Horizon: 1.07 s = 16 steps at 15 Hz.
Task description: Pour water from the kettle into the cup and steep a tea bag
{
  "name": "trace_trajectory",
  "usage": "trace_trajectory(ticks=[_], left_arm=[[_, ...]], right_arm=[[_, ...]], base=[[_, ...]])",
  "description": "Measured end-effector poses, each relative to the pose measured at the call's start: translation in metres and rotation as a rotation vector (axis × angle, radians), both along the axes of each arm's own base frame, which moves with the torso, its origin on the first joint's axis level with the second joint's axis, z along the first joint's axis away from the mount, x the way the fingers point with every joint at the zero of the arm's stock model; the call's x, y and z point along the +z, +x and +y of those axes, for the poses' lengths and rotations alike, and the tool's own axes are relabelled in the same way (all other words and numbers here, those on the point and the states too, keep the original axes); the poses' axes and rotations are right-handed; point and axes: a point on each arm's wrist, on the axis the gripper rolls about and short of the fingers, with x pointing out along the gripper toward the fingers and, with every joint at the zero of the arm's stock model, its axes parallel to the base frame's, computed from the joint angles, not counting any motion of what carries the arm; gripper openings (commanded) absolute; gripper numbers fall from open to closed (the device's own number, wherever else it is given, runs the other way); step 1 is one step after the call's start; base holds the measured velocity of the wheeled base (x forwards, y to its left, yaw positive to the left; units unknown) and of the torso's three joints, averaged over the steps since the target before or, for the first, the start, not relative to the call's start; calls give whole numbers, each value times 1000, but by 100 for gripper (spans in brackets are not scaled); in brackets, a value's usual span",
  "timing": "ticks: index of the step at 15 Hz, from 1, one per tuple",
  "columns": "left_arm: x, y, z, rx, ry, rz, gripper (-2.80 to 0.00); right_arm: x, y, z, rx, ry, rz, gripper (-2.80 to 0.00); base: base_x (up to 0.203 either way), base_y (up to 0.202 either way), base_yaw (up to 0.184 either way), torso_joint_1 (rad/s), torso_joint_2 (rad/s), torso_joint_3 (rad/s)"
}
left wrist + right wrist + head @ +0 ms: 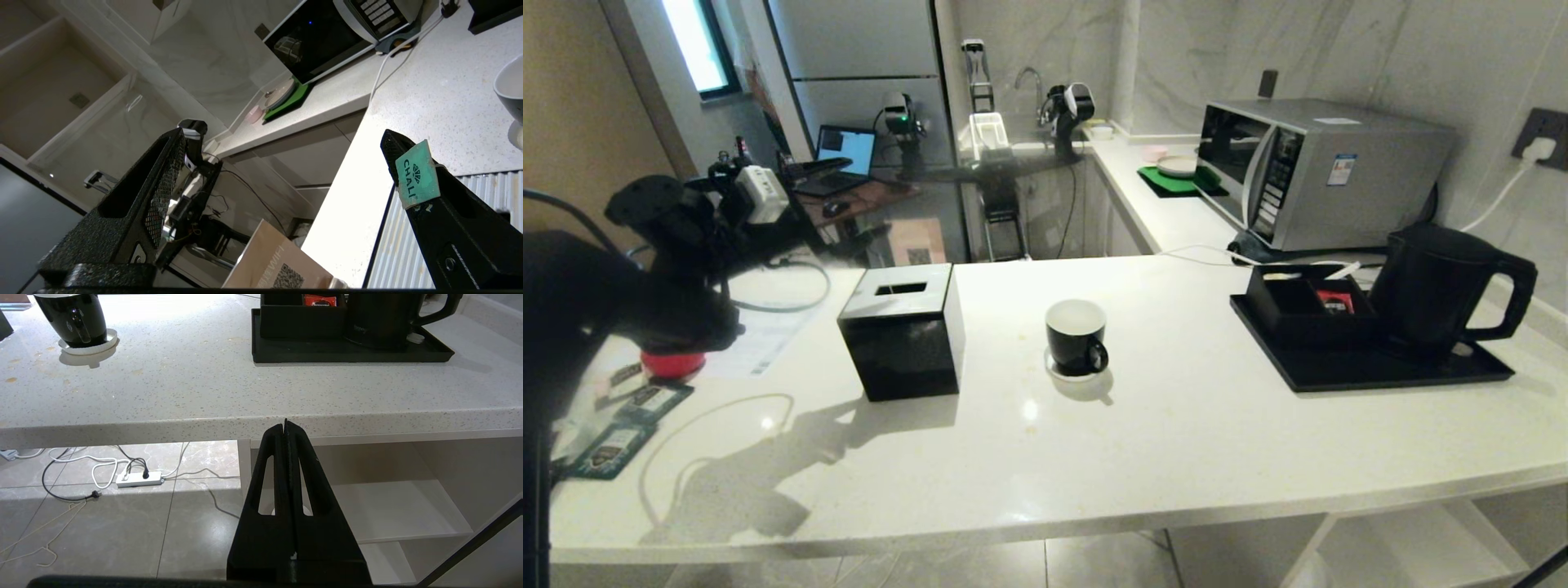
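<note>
Bench layout before pouring. The cup [1076, 336] stands on its saucer mid-bench, clear of the tissue box [903, 329], leaving room to pour. The kettle [1441, 287] rests on a black tray [1372, 371] at the right, handle outward for grasping. Left hand [286, 179] released, a green tag stuck to one finger; right hand [286, 428] clenched, empty, below the bench edge. No tea bag visible.

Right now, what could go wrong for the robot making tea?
1. A green tea tag is stuck on one finger of the open left gripper; it may cling on instead of landing in the cup.
2. The cup is small and the kettle much bigger, so pouring could splash or overfill.
3. The tissue box stands between the left arm and the cup, so the arm might bump it.
</note>
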Motion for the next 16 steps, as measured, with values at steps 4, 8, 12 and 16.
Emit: trace_trajectory(ticks=[4,8,12,16], left_arm=[[10,-5,9,20,8,-29,0],[20,-12,22,49,4,-43,0],[32,-17,18,43,10,-68,0],[49,-26,12,33,16,-101,0]], right_arm=[[0,0,0,0,0,0,-280],[0,0,0,0,0,0,-280],[0,0,0,0,0,-1,-280],[0,0,0,0,0,0,-280]], base=[[0,0,0,0,0,0],[0,0,0,0,0,0],[0,0,0,0,0,0],[0,0,0,0,0,0]])
